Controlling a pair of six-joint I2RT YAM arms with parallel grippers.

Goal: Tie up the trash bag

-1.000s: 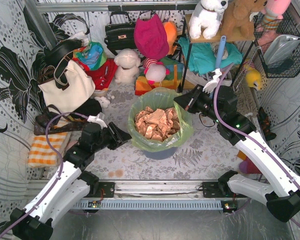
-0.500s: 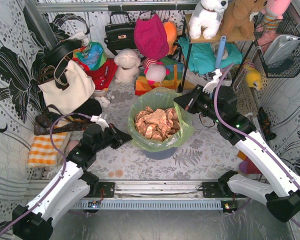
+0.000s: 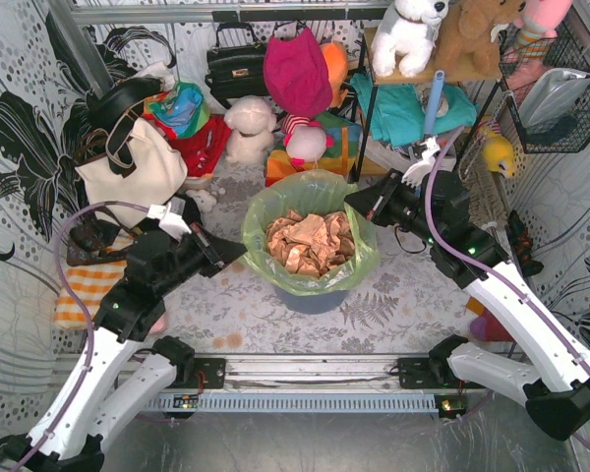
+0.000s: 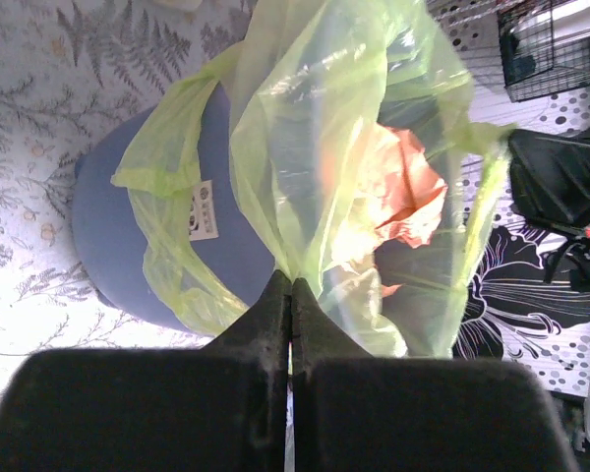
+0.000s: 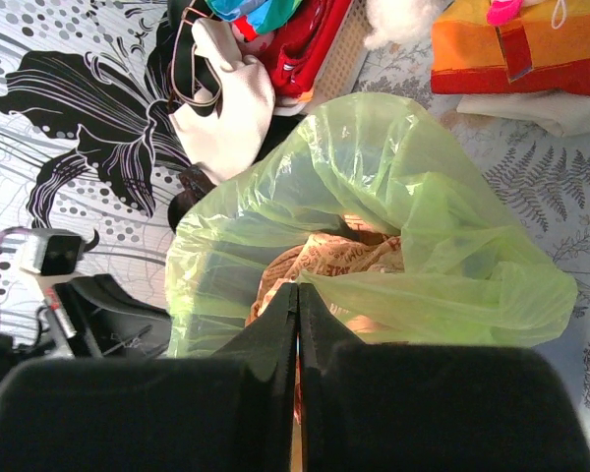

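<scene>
The trash bag (image 3: 313, 187) sits in its blue-grey bin (image 3: 310, 298) in the middle of the tabletop (image 3: 393, 310), mouth gaping over tan paper (image 3: 305, 241). The left end effector (image 3: 236, 250) is clenched on the rim film at the bag's 9 o'clock. The right end effector (image 3: 358, 203) looks clamped on the rim near 2 o'clock. The bag lies between them, about equally near each. I'd guess both pinched edges must lift and come together across the mouth.
</scene>
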